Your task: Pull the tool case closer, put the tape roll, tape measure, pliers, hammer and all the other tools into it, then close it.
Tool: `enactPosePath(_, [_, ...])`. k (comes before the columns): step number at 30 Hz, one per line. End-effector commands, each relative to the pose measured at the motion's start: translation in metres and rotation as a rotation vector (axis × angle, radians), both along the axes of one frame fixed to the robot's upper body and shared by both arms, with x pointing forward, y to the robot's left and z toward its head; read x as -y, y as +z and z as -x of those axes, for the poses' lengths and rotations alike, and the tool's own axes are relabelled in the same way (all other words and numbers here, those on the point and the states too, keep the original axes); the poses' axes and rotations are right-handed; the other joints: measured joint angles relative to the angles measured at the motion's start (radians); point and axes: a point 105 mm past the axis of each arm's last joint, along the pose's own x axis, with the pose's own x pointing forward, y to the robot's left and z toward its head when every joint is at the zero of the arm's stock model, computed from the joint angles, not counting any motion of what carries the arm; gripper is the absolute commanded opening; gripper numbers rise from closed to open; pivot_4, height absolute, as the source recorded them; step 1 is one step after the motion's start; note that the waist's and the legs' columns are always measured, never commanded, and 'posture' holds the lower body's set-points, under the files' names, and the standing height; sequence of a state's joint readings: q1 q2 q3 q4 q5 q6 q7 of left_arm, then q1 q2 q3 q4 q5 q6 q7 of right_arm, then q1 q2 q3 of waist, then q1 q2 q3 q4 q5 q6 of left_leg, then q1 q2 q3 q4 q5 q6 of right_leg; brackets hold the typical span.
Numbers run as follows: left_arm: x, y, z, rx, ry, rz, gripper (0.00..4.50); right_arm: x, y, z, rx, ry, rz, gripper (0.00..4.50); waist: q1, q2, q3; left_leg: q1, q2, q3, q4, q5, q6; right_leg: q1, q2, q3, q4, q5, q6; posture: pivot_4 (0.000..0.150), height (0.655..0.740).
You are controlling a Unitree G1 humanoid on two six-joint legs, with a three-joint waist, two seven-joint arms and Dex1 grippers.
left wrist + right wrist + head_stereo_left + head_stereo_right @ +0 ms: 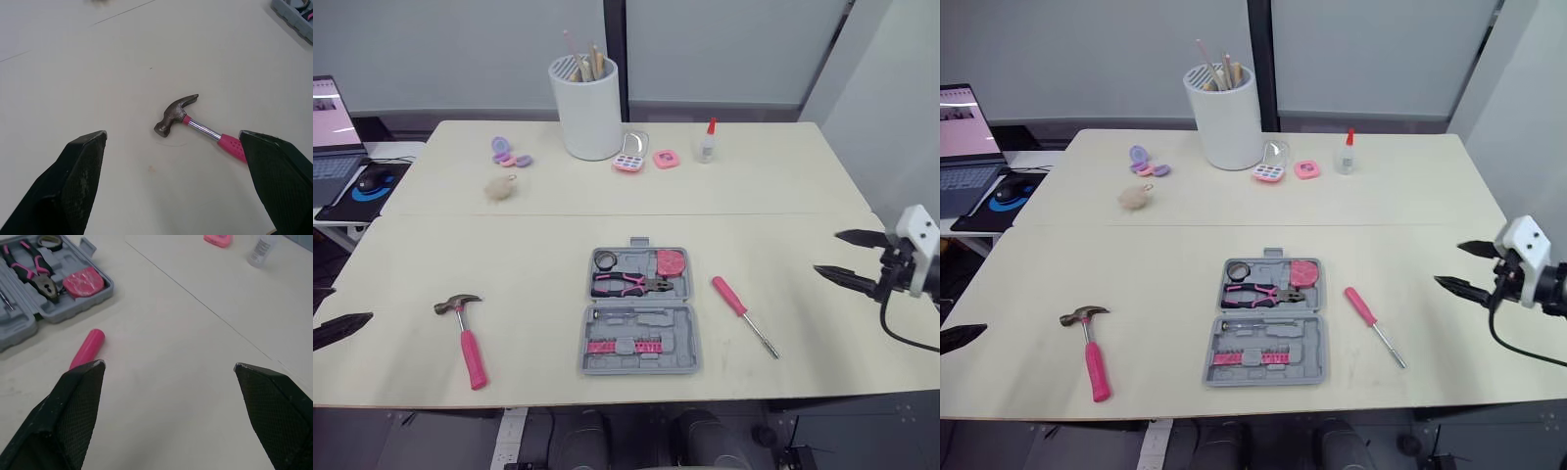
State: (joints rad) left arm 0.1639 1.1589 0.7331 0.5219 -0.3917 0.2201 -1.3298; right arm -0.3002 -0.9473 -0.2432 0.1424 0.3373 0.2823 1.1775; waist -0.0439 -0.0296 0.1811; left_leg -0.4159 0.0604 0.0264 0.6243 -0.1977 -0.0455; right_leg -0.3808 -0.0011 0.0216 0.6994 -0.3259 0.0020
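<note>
No text, brand, number or sign can be read anywhere. The laptop (pixel 331 116) beside the bench (pixel 783 186) shows a pale page whose lettering is too small to make out. The glue bottle (pixel 707 143) and the tool case (pixel 636 311) carry no legible marking.

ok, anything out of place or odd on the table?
Nothing spilled or damaged. Two tools lie outside the open tool case: the hammer on its left, the pink-handled screwdriver on its right, angled. The pliers, tape roll and tape measure sit in their slots.
</note>
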Motion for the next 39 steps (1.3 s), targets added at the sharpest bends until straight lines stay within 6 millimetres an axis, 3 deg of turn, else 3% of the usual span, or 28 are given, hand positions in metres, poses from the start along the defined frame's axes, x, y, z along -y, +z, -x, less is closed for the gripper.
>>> enactPosePath(1, [0.006,0.007,0.005,0.061,0.036,0.015,4.50,-0.043,0.032,-0.007,0.118,0.155,-0.035,4.48,-0.009,0.000,0.000,0.000,0.000,0.000,0.000,0.000,0.000,0.000,0.000,0.001,0.000,0.000,0.000,0.150,0.7400])
enactPosePath(7, [0.016,-0.012,0.028,0.061,0.129,0.046,4.50,-0.132,0.062,-0.010,0.184,0.461,-0.164,4.48,-0.015,-0.002,-0.001,-0.001,0.002,-0.003,0.000,0.000,0.000,-0.001,0.002,0.001,0.001,0.000,-0.001,0.150,0.7400])
enactPosePath(10, [0.030,-0.028,0.048,0.039,0.165,0.080,4.50,-0.191,0.083,0.003,0.219,0.678,-0.282,4.48,-0.020,-0.002,-0.001,-0.001,0.002,-0.003,0.000,0.000,-0.001,-0.002,0.002,0.004,0.001,0.001,-0.001,0.150,0.7400])
enactPosePath(15, [0.049,-0.044,0.078,-0.004,0.223,0.118,4.50,-0.243,0.100,0.026,0.229,0.883,-0.384,4.48,-0.008,-0.008,-0.004,-0.002,0.002,-0.003,0.001,-0.001,-0.002,-0.004,0.002,0.005,0.004,0.001,-0.001,0.150,0.7400])
enactPosePath(19, [0.059,-0.047,0.085,-0.010,0.252,0.127,4.50,-0.249,0.095,0.028,0.219,0.913,-0.355,4.48,0.013,-0.011,-0.006,-0.001,0.002,-0.004,0.002,-0.001,-0.002,-0.004,0.000,0.002,0.004,0.001,-0.001,0.150,0.7400])
enactPosePath(22, [0.066,-0.045,0.081,0.010,0.273,0.143,4.50,-0.247,0.091,0.024,0.220,0.895,-0.340,4.48,0.016,-0.012,-0.007,-0.001,0.004,-0.001,0.003,-0.001,-0.002,-0.006,-0.003,-0.002,0.004,0.000,-0.003,0.150,0.7400])
enactPosePath(27, [0.077,-0.041,0.057,0.076,0.322,0.177,4.50,-0.243,0.084,0.023,0.216,0.877,-0.321,4.48,0.014,-0.013,-0.007,-0.001,0.004,0.000,0.003,-0.001,-0.002,0.000,-0.003,-0.002,0.004,0.000,-0.003,0.150,0.7400])
enactPosePath(30, [0.087,-0.045,0.025,0.156,0.386,0.223,4.50,-0.241,0.076,0.022,0.213,0.852,-0.303,4.48,0.014,-0.011,-0.007,-0.001,0.004,0.000,0.003,-0.001,-0.002,0.000,-0.003,-0.002,0.004,0.000,-0.002,0.150,0.7400])
enactPosePath(33, [0.089,-0.056,0.002,0.168,0.480,0.252,4.50,-0.239,0.076,0.019,0.216,0.826,-0.306,4.48,0.014,-0.013,-0.007,-0.001,0.004,-0.002,0.003,-0.001,-0.002,0.001,-0.002,-0.002,0.004,0.000,-0.002,0.150,0.7400])
enactPosePath(39, [0.085,-0.085,-0.025,0.123,0.615,0.234,4.50,-0.235,0.077,0.016,0.219,0.789,-0.306,4.48,0.010,-0.012,-0.007,-0.001,0.004,-0.001,0.003,-0.001,-0.002,0.001,-0.001,-0.002,0.004,0.000,-0.002,0.150,0.7400])
